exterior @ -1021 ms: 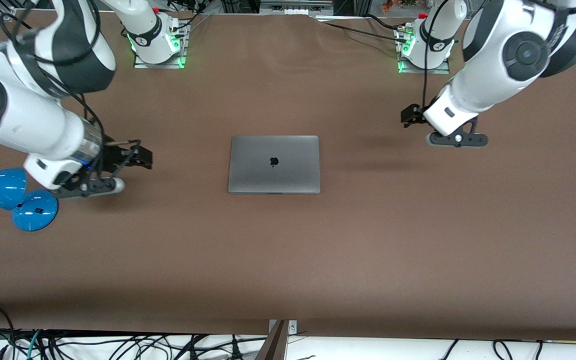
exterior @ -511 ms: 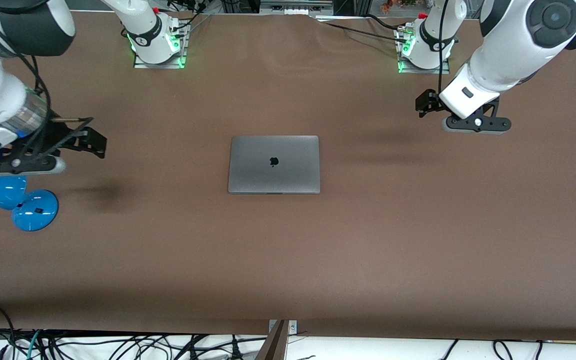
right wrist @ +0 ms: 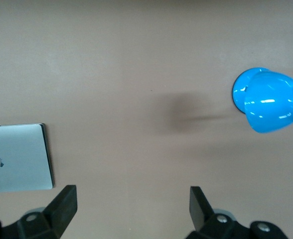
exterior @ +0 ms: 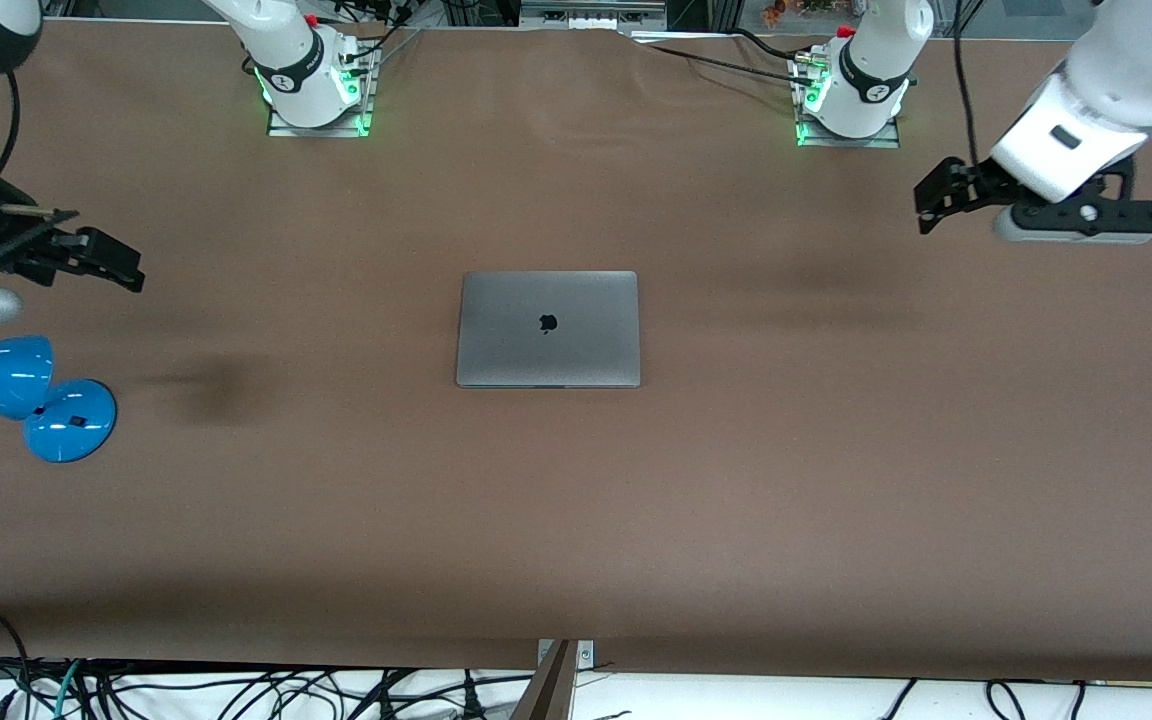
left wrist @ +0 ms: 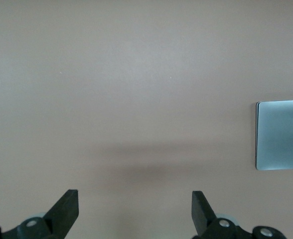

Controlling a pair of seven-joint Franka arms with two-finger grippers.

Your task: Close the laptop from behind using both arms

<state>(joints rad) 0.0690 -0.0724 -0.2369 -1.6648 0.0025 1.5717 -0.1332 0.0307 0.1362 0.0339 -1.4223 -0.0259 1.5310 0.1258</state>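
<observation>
The space-grey laptop (exterior: 548, 328) lies shut and flat in the middle of the table, its black apple logo facing up. An edge of it shows in the left wrist view (left wrist: 282, 134) and in the right wrist view (right wrist: 18, 158). My left gripper (exterior: 939, 195) hangs open over bare table toward the left arm's end, well apart from the laptop; its jaws (left wrist: 135, 209) hold nothing. My right gripper (exterior: 108, 260) hangs open over the table at the right arm's end, and the right wrist view (right wrist: 133, 208) shows nothing between its fingers.
A blue desk lamp (exterior: 21, 390) lies at the right arm's end of the table, nearer the front camera than the right gripper; its head shows in the right wrist view (right wrist: 268, 99). Both arm bases (exterior: 311, 85) (exterior: 851, 95) stand along the table's edge farthest from the camera.
Both arms have swung outward and up, away from the laptop, toward their own ends of the table. The laptop has stayed shut and still.
</observation>
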